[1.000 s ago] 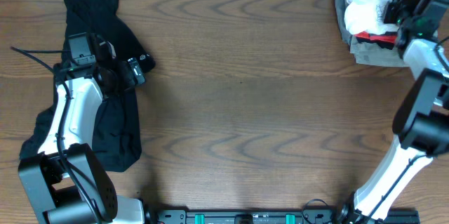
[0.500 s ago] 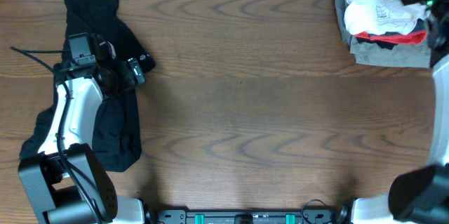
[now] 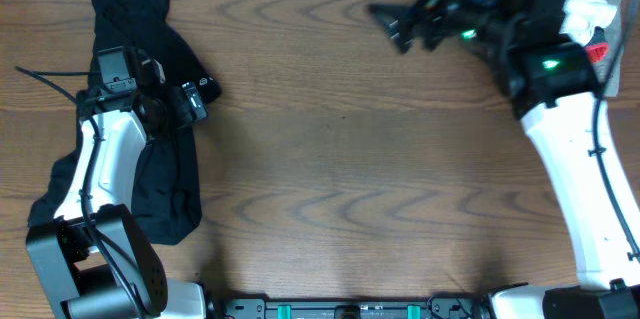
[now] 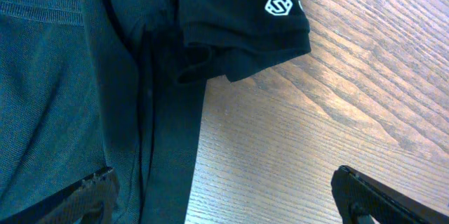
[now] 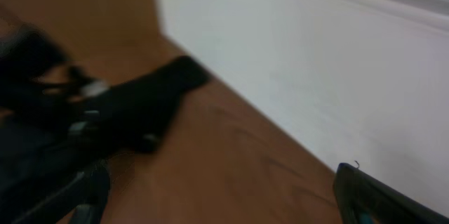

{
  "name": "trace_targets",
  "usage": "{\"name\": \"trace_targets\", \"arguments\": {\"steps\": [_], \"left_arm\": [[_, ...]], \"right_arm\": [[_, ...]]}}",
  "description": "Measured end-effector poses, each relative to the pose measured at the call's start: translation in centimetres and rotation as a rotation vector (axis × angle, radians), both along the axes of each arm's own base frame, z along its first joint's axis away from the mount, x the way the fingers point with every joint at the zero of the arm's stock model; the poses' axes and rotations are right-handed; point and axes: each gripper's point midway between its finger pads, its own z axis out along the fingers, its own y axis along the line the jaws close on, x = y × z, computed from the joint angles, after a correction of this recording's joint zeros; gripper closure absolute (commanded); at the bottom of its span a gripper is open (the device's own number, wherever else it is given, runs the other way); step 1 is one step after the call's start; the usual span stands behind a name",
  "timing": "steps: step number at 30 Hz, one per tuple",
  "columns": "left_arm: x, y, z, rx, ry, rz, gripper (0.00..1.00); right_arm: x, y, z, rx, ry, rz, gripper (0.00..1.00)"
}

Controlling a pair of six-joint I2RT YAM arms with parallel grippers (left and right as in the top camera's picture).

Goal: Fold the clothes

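One black garment lay beneath your spread left gripper; behind your spread right gripper, perhaps one white garment, mostly hidden.

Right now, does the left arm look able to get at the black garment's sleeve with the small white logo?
Probably yes: its open fingers hang just above the black fabric garment, and the logo sleeve lies uncovered on the wooden table just ahead of them.
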Motion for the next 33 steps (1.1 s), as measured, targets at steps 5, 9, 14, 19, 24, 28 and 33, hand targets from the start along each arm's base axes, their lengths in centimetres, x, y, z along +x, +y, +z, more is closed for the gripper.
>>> {"name": "trace_targets", "arguments": {"steps": [5, 9, 14, 19, 24, 28, 33], "left_arm": [[0.0, 0.0, 0.0, 0.0, 0.0, 0.0, 0.02], [0.0, 0.0, 0.0, 0.0, 0.0, 0.0, 0.02], [0.0, 0.0, 0.0, 0.0, 0.0, 0.0, 0.02], [0.0, 0.0, 0.0, 0.0, 0.0, 0.0, 0.02], [0.0, 0.0, 0.0, 0.0, 0.0, 0.0, 0.02], [0.0, 0.0, 0.0, 0.001, 0.0, 0.0, 0.02], [0.0, 0.1, 0.0, 0.002, 0.0, 0.001, 0.02]], "right_arm": [[-2.8, 3.2, -1.9, -0.037, 0.087, 0.081, 0.01], [-3.1, 3.3, -2.7, -0.06, 0.118, 0.07, 0.01], [-2.4, 2.4, -3.5, -0.095, 0.131, 0.003, 0.01], [-2.1, 1.1, -5.2, -0.155, 0.184, -0.073, 0.01], [-2.3, -0.7, -5.7, -0.209, 0.192, -0.167, 0.01], [-4.0, -3.1, -4.8, -0.217, 0.111, -0.238, 0.01], [-7.3, -8.2, -4.4, -0.178, -0.02, -0.352, 0.01]]}}
